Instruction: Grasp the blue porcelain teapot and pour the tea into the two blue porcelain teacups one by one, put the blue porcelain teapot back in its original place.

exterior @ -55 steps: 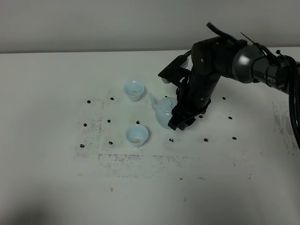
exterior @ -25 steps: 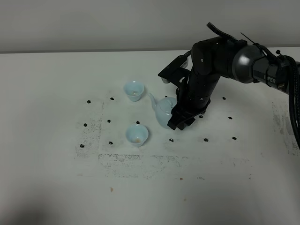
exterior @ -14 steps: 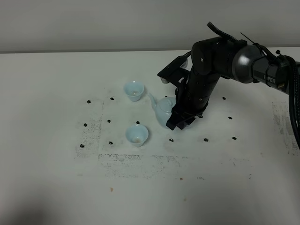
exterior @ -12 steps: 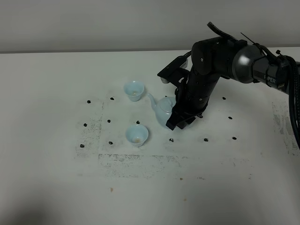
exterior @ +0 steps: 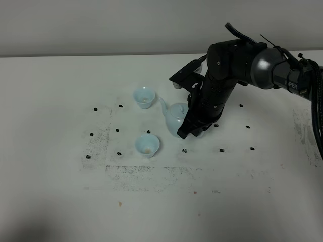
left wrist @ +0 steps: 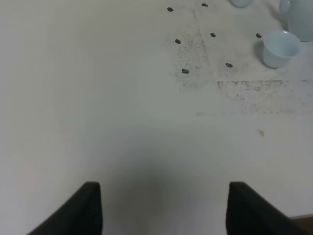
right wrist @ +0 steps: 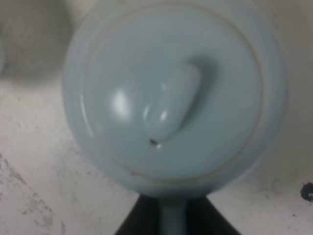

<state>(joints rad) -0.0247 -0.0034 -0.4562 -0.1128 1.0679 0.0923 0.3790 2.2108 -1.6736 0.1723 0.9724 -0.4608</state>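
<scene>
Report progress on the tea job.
Done: the right end effector is shut on the teapot handle. In hand: the lift, seemingly; the teapot is upright, not tilted. Left: pouring into the far cup and near cup, then setting the teapot back. The left end effector is open, away.

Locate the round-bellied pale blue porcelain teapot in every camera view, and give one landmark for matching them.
Exterior high: the teapot stands mid-table, its right side hidden by the right gripper.
Left wrist: only a sliver of the teapot, cut off at the frame's edge.
Right wrist: the teapot fills the frame, seen from above.
Landmark: the small pale blue handleless teacup beside it, in the exterior high and left wrist views.
</scene>
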